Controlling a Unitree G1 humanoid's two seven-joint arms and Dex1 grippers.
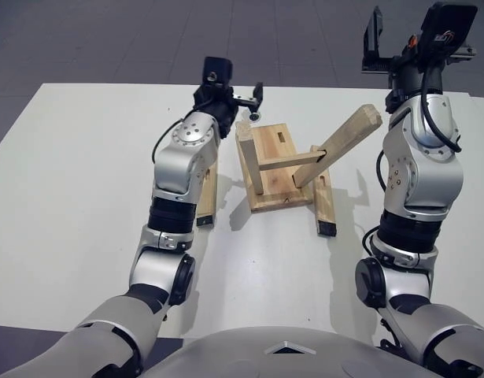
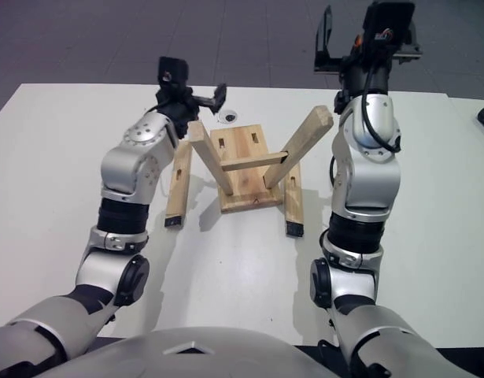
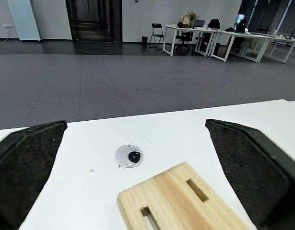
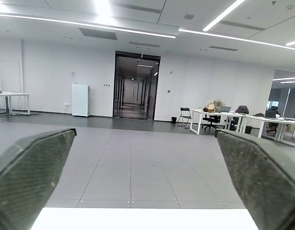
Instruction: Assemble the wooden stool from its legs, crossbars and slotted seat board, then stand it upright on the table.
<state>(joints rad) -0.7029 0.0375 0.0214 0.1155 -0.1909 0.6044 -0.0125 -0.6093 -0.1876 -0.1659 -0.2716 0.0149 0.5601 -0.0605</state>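
So, the seat board (image 1: 275, 143) lay flat mid-frame on the table (image 1: 84, 157), with two legs (image 1: 248, 157) poking up from it, a crossbar (image 1: 293, 161) between them and loose wooden pieces (image 1: 325, 205) lying flat on either side. The left gripper (image 3: 135, 143) hovered over its far edge, wide open and empty. The right gripper (image 4: 146, 153) sat upper right, also wide open and empty.

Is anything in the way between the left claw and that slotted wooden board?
Nothing visible. The open left gripper hangs just beyond the seat board's far edge, with only table surface between them.
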